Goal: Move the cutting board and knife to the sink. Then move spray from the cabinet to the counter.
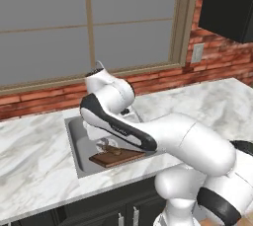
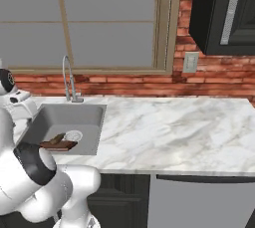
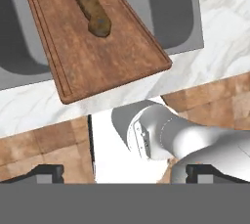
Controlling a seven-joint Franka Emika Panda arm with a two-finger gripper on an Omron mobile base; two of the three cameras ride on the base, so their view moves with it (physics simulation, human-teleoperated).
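- Looking from the left base view, I find the cutting board [image 1: 116, 157] in the sink [image 1: 79, 143], at 9 o'clock from my forearm.
- Turning to the right base view, the board lies by the basin's near wall; the cabinet [image 2: 224, 15] hangs at 2 o'clock.
- Through the hand view, my jaws [image 3: 124, 173] are spread, empty; the board and the knife [image 3: 88, 4] on it lie at 12 o'clock, knife's length running 11 to 5.

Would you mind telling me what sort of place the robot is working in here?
A home-style kitchen, rendered in simulation. A steel sink with an arched faucet is set in a white marble counter against a brick wall, and a wooden cutting board lies in the basin.
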